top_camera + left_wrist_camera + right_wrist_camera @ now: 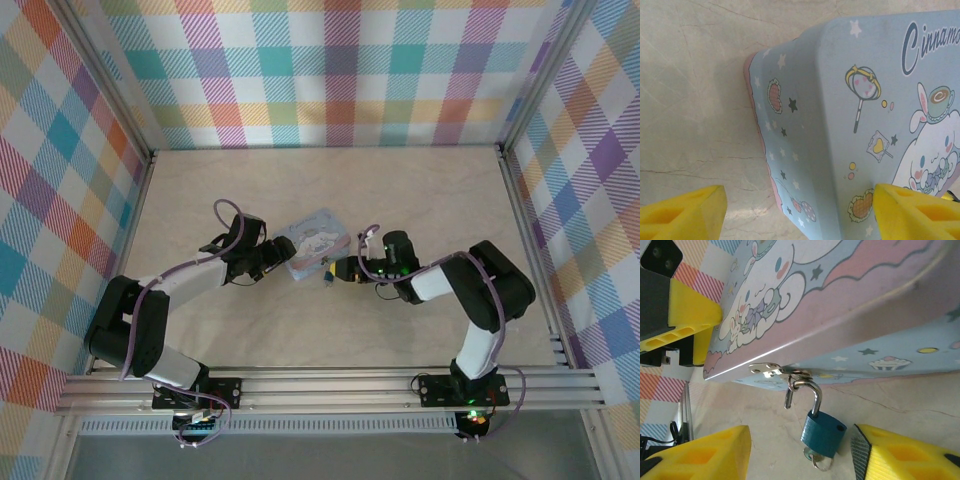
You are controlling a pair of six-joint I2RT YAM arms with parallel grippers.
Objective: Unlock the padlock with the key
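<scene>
The right tool (801, 452) is partly open and holds nothing. Its two yellow fingers (700, 455) sit one on each side of the padlock (823, 432). The padlock hangs from the little metal clasp (767, 370) on the front edge of the tin box (850, 305), just under the lid. The key (816, 459) pokes out of the bottom of the padlock, so it is already in the keyhole.

One end of the thin shackle (812, 390) seems to be out of the blue body, so the lock looks popped open, though it is small and I can't be fully sure. If so, the unlocking is done. What may be left is to lift the padlock off the clasp, since the shackle is hooked through it.

The left tool (797, 210) is open wide. One finger is over the lid of the tin box and the other is out over the worktop (695, 100) beside the box, with the corner of the box between them.

From above, both arms bend in low toward the tin box. The right tool comes to its front edge by the padlock, and the left tool comes to its left side.
</scene>
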